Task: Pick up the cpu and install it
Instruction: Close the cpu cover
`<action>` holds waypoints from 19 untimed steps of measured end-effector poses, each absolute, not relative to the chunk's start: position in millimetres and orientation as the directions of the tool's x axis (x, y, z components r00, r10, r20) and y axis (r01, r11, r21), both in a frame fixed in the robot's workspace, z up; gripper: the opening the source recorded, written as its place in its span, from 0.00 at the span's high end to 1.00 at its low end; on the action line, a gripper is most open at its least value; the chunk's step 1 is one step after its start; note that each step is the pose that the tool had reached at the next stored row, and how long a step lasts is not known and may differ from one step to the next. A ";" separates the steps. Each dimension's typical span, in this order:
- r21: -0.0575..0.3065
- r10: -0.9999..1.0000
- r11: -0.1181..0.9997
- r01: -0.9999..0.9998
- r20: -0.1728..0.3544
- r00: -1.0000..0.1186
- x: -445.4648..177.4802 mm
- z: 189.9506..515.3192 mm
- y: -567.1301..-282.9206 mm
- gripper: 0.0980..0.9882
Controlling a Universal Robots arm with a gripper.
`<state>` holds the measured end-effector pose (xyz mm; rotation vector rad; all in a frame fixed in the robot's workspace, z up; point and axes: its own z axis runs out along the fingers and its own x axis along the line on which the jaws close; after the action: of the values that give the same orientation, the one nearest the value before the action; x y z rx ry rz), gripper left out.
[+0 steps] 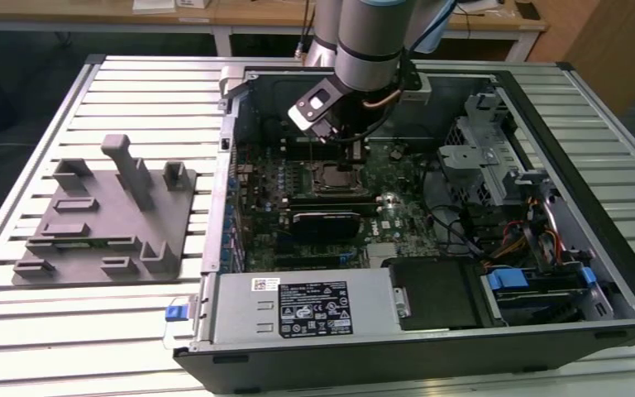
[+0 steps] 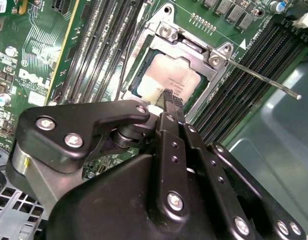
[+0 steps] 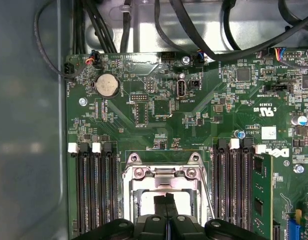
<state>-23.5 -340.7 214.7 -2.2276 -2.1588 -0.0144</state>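
Second wrist view: your gripper (image 2: 172,100) is clenched on nothing, tips just over the cpu (image 2: 166,75) lying in its socket (image 2: 213,60). Exterior view: fixture (image 1: 102,219) at case's (image 1: 406,364) 9 o'clock.

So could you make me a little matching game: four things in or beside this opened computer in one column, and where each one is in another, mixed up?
Things
1. small silvery square cpu chip
2. grey plastic fixture with upright posts
3. round silver coin battery
4. black metal claw

Places or states
A. on the slatted table, at the exterior view's left of the case
B. shut, its tip right over the chip
C. in the metal-framed socket on the green board
D. on the green board, near the black cables

Pairs: 1-C, 2-A, 3-D, 4-B
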 end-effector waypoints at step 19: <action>-0.022 0.956 0.292 0.956 0.034 -0.291 -23.5 214.6 -340.7 0.99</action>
<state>-23.5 -340.7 214.6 -1.8453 -2.4924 -0.0042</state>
